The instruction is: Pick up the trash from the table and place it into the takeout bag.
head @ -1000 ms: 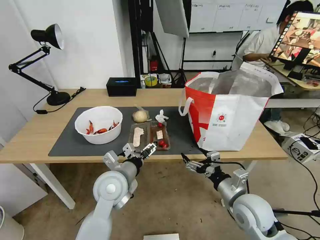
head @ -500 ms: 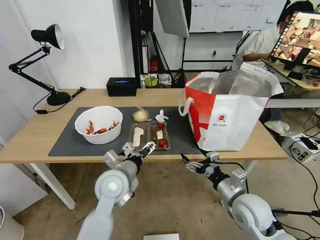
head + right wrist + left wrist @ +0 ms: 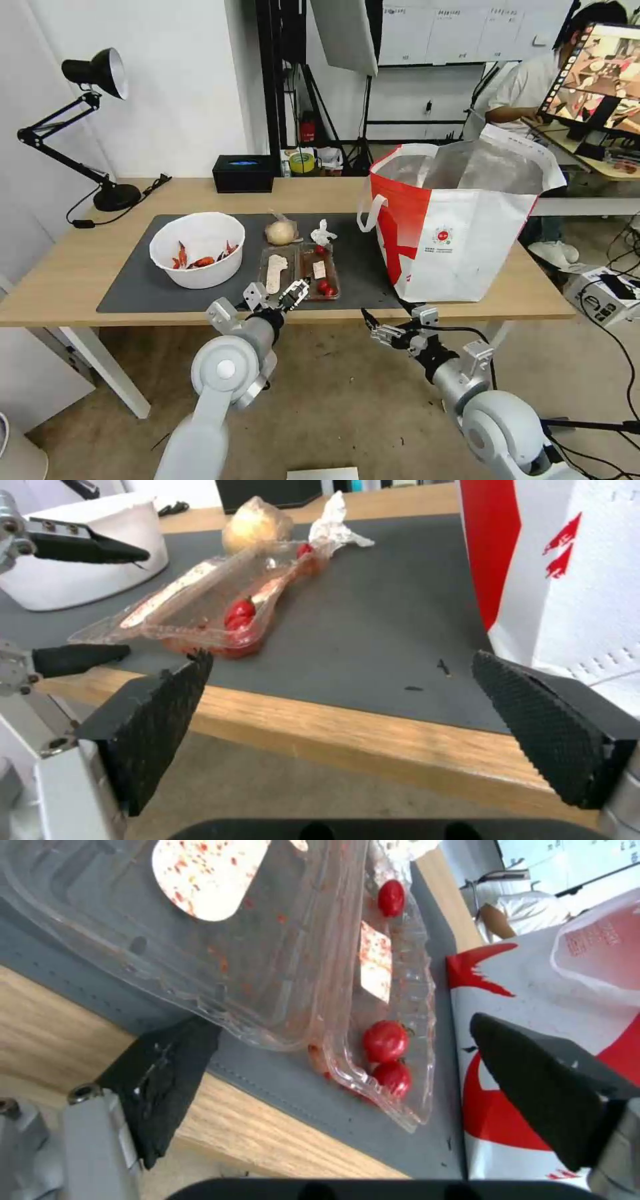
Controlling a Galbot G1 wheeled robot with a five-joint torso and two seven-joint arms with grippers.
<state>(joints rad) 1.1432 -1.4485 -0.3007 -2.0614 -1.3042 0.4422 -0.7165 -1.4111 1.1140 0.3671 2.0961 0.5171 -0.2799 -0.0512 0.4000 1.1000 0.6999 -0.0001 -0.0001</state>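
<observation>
The clear tray (image 3: 299, 269) lies open on the mat (image 3: 133, 283), near the table's (image 3: 60, 267) front edge, with the bowl (image 3: 197, 249) to its left and the bag (image 3: 460, 223) to its right. The left gripper (image 3: 294, 294) sits at the tray's near rim, jaws spread wide and holding nothing, probably lined up to pinch that rim. The right gripper (image 3: 377, 327) hangs just in front of the table edge, right of the tray, also wide open and empty.

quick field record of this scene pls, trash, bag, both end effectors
bowl: on mat, left, shells inside
tray: open, mat's front edge
bun: behind tray
tissue: beside bun
bag: upright, open, right of mat
left end effector: open, at tray's near edge
right end effector: open, just in front of table edge, holding nothing
</observation>
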